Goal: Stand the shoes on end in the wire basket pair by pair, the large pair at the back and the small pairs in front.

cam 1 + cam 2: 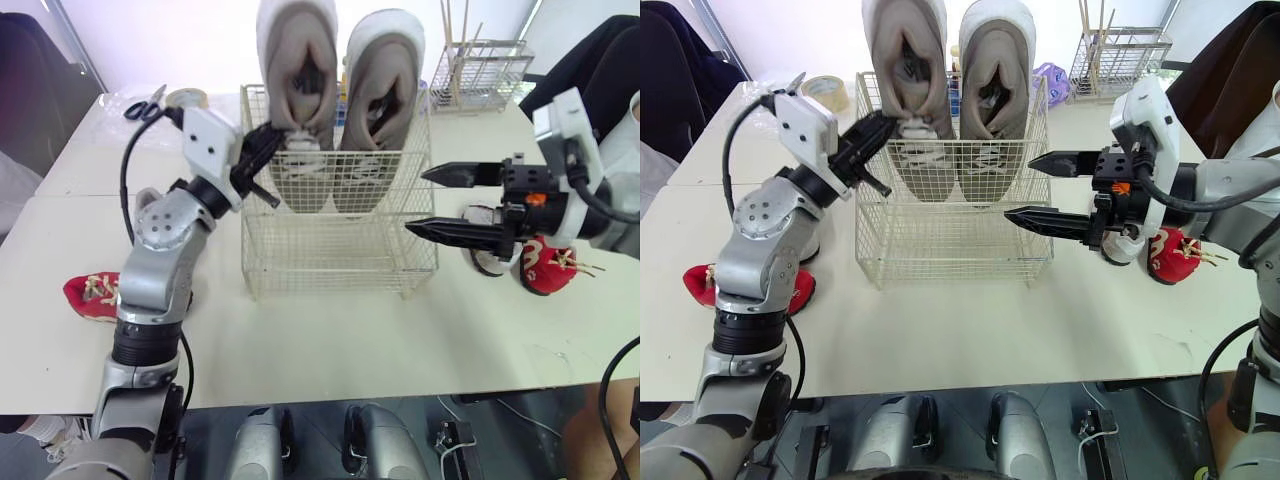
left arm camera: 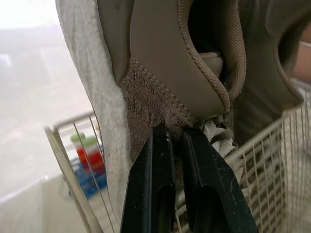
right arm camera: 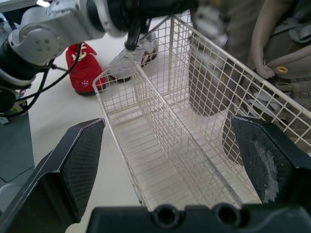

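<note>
So, head view: left taupe shoe (image 1: 297, 60) and right taupe shoe (image 1: 380, 70), both large, stand on end at the back of the wire basket (image 1: 340, 250). Two small red shoes (image 1: 90, 295) and two small grey shoes (image 1: 485, 255) lie on the counter (image 1: 350, 340), one of each per side. Left wrist view: left gripper (image 2: 176, 131) pinched narrow on the left taupe shoe's knit edge. Right wrist view: right gripper (image 3: 167, 124) spread wide, empty, facing the basket.
</note>
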`<act>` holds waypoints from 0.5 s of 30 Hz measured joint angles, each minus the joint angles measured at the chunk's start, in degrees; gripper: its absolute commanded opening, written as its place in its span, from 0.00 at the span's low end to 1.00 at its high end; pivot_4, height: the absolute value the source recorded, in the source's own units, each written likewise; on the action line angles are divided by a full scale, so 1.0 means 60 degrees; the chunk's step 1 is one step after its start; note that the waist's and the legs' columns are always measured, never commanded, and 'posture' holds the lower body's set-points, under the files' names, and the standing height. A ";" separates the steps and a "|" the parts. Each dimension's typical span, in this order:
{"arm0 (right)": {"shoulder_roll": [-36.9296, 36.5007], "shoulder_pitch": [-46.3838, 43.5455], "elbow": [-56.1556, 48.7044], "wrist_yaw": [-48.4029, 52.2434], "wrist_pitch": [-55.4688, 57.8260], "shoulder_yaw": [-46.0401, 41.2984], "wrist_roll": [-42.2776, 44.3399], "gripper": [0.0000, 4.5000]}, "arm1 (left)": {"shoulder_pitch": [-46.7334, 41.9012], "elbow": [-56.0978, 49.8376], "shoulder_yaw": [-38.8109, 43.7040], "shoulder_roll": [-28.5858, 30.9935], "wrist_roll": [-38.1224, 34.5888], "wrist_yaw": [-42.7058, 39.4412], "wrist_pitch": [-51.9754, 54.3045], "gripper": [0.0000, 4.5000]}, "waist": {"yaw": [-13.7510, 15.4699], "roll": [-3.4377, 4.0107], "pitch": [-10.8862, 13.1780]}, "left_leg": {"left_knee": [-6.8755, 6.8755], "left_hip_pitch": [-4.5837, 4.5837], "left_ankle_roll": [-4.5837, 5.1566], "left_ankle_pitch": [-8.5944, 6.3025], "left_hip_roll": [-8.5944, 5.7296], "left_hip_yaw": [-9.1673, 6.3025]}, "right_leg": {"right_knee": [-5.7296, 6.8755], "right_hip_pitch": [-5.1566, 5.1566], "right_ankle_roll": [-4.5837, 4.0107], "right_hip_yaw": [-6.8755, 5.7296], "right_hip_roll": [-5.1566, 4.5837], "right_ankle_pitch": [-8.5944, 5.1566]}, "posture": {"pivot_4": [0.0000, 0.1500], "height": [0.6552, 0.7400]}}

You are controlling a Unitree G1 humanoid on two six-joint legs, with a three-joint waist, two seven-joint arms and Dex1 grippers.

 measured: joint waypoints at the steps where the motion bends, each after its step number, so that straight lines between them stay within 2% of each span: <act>1: 0.0000 0.0000 0.0003 -0.0020 -0.0012 0.0012 0.0019 1.00 | 0.0015 0.0000 0.0003 0.0007 0.0000 -0.0012 0.0021 0.00 | 0.0000 0.0000 0.0000 | 0.0000 0.0000 0.0001 -0.0001 0.0000 0.0000 | 0.0000 0.0000 0.0000 0.0001 0.0000 0.0000 | 1.00 1.00; 3: 0.0001 -0.0003 0.0033 -0.0024 -0.0086 0.0038 0.0022 1.00 | 0.0010 -0.0063 0.0033 0.0053 -0.0022 -0.0015 0.0163 0.00 | -0.0009 0.0000 0.0000 | 0.0000 0.0000 0.0006 -0.0004 0.0000 0.0001 | -0.0001 0.0000 0.0000 0.0001 0.0000 0.0000 | 1.00 1.00; 7: 0.0004 -0.0045 0.0282 0.0038 -0.0297 0.0222 -0.0028 1.00 | 0.0075 -0.0440 0.0121 0.0209 -0.0343 -0.0034 0.0765 0.36 | -0.0017 0.0000 0.0000 | -0.0001 0.0001 0.0005 -0.0003 0.0001 0.0000 | -0.0001 -0.0001 0.0000 0.0005 0.0000 0.0000 | 1.00 1.00; 10: 0.0005 -0.0121 0.0416 0.0145 -0.0504 0.0435 -0.0137 1.00 | 0.0175 -0.0923 0.0267 0.0287 -0.0717 0.0025 0.1347 0.69 | -0.0015 0.0000 0.0000 | 0.0000 0.0000 0.0005 -0.0003 0.0000 0.0001 | -0.0002 0.0000 0.0000 0.0009 -0.0001 0.0000 | 1.00 1.00; 15: -0.0037 -0.0155 0.0804 0.0590 -0.0846 0.0684 -0.0345 1.00 | 0.0823 -0.2720 0.0940 0.1219 -0.1913 -0.0025 0.3053 0.69 | -0.0035 0.0002 0.0001 | -0.0002 0.0001 0.0003 -0.0003 0.0003 0.0000 | -0.0002 -0.0001 0.0001 0.0010 0.0000 -0.0001 | 1.00 1.00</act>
